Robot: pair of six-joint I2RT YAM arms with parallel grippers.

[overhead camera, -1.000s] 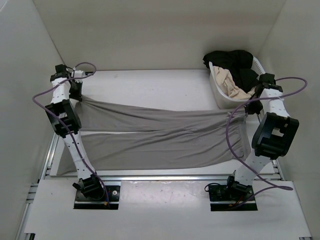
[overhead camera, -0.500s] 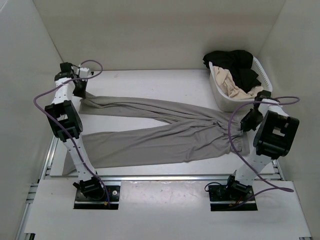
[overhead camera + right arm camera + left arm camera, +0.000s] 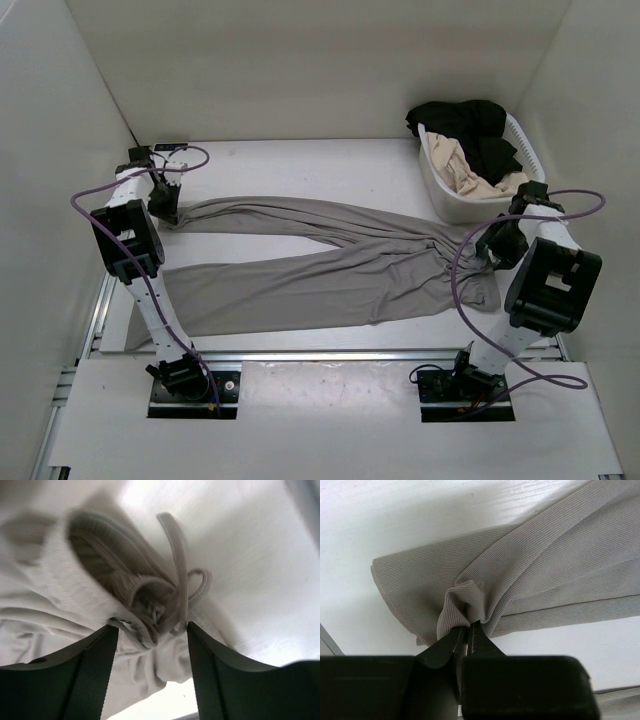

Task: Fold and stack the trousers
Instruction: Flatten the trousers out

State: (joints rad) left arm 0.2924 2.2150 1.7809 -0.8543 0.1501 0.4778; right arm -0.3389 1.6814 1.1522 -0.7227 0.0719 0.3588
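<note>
While trousers (image 3: 320,265) lie spread | white table (image 3: 300,165) | plain white walls (image 3: 300,60) | basket (image 3: 446,206) far-right

Trousers (image 3: 320,270): you'll find them lying across the table (image 3: 300,165), waist right, legs left.
Basket (image 3: 447,208): behind their waist end.

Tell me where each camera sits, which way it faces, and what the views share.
Top external: above, behind the bases, looking down on the table; the left arm and right arm show.
Left wrist: on the left arm, looking past the left gripper, shut on the trousers at a hem.
Right wrist: on the right arm, looking past the open right gripper at the drawstring.
Shared: all three show the trousers.
</note>
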